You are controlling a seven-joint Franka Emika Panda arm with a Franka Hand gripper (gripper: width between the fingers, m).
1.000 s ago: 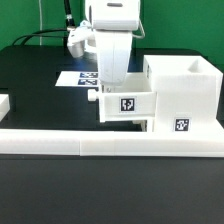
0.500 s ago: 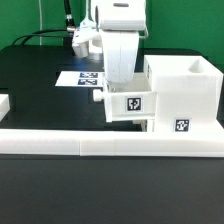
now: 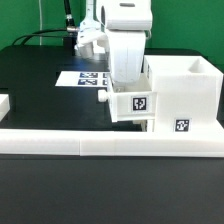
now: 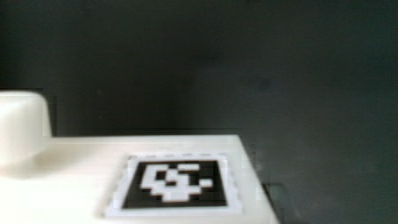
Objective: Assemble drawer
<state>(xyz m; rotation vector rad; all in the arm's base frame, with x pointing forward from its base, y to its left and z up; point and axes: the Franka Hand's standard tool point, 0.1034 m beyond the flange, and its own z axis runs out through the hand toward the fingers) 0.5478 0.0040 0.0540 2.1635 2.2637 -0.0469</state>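
Observation:
My gripper [image 3: 128, 86] is shut on a small white tray [image 3: 137, 104] that sits partly slid out of its casing. The tray carries a black-and-white tag [image 3: 141, 102] and has a knob [image 3: 104, 96] on the side facing the exterior view's left. Its other end is inside the large white hollow cube casing [image 3: 186, 92], at the exterior view's right. My fingertips are hidden by the tray. The wrist view shows the tray's white face [image 4: 80, 160], its tag [image 4: 175, 184] and a rounded white part [image 4: 18, 140].
A long low white rail [image 3: 110, 146] runs along the front of the black table. The marker board [image 3: 82, 78] lies behind the tray. Another white piece [image 3: 4, 103] shows at the exterior view's left edge. Cables hang behind the arm.
My gripper has pushed the tray toward the exterior view's right, further into the casing. The casing has not moved.

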